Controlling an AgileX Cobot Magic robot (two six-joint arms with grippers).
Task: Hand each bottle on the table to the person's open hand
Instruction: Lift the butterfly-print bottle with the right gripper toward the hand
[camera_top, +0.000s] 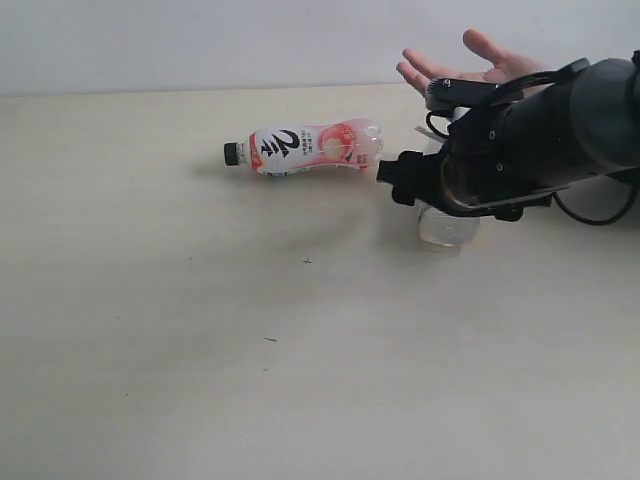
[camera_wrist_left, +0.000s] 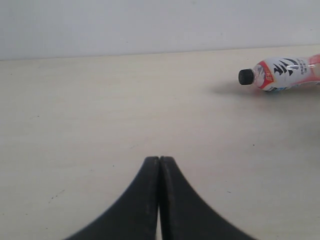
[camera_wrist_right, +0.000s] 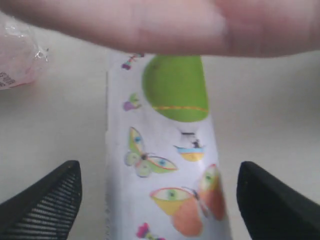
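Observation:
A pink-and-white bottle (camera_top: 305, 148) with a black cap lies on its side on the table (camera_top: 200, 350); it also shows in the left wrist view (camera_wrist_left: 285, 73) and the right wrist view (camera_wrist_right: 15, 60). A second bottle (camera_wrist_right: 167, 165), white-labelled with butterflies and a green patch, sits between the jaws of my right gripper (camera_wrist_right: 160, 167), which stand open with a gap on each side. In the exterior view only its clear end (camera_top: 445, 228) shows under the arm. The person's open hand (camera_top: 470, 62) is palm up just behind; it (camera_wrist_right: 165, 25) covers the bottle's far end. My left gripper (camera_wrist_left: 159, 160) is shut on nothing.
The right arm's black body (camera_top: 560, 130) fills the right side of the exterior view, hiding most of the bottle and the person's wrist. A pale wall (camera_top: 200, 40) runs behind the table's far edge.

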